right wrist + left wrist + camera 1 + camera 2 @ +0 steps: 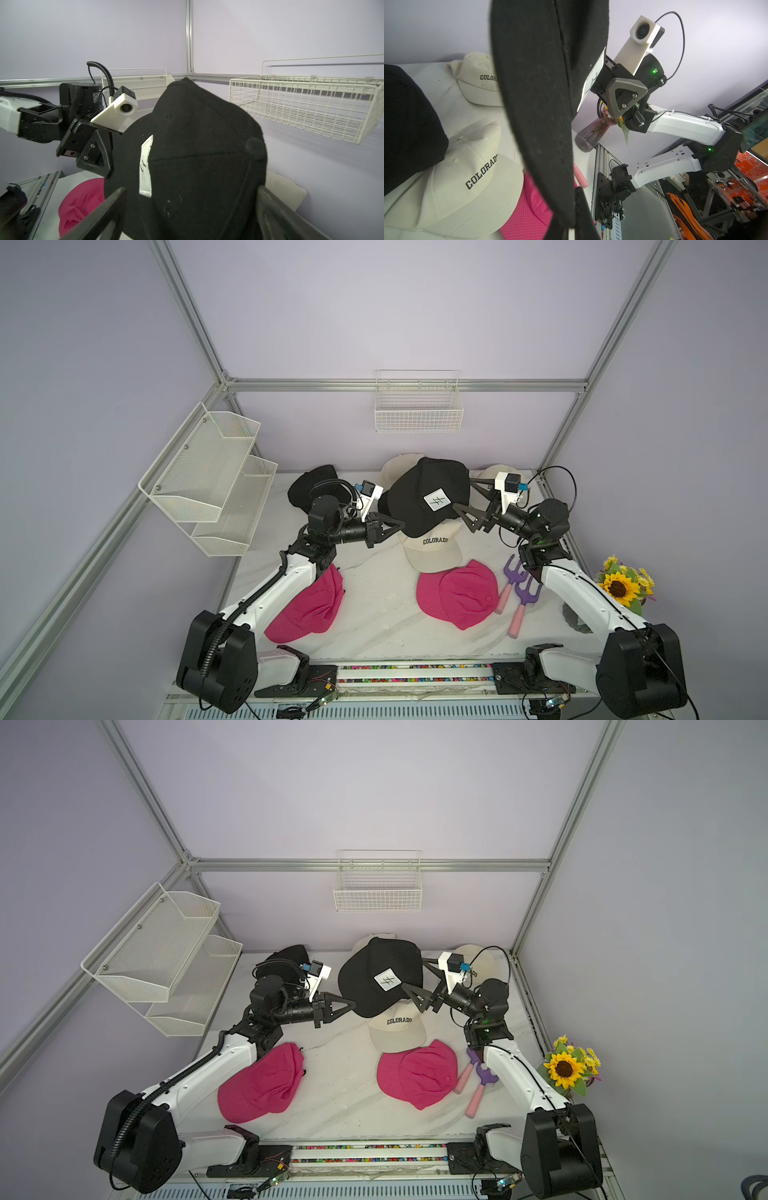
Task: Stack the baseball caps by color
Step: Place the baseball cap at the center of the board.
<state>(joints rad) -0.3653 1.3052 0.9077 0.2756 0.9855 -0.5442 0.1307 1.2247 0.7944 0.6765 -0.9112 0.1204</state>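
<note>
The left gripper point(401, 524) is clamped shut on the edge of a black fabric baseball cap with a white square patch point(428, 493), holding it raised above the middle rear of the white marble-patterned surface point(374, 614). The right gripper point(464, 495) has its jaws spread wide on either side of this cap. The right wrist view shows a finger point(99, 209) low on each flank of the crown, but whether they touch the fabric cannot be told.

Just in front of the raised cap, and partly covered by it, lies a cream fabric cap lettered COLORADO point(434, 551). 2 more cream fabric caps sit at the rear: 1 behind the raised cap point(395, 466), 1 by the right gripper's wrist camera point(488, 472). A plain black fabric cap point(309, 485) rests at the rear left, behind the left arm.

2 hot pink fabric caps lie apart near the front: 1 beside the left arm point(311, 605), 1 point(461, 593) touching the front of the lettered cream cap.

Right of that pink cap are 2 purple toy garden forks with pink handles point(517, 589), then a sunflower bouquet point(621, 587) at the right edge. A white wire basket point(417, 412) hangs on the back wall, and a white 2-tier mesh rack point(208, 477) is on the left wall.
</note>
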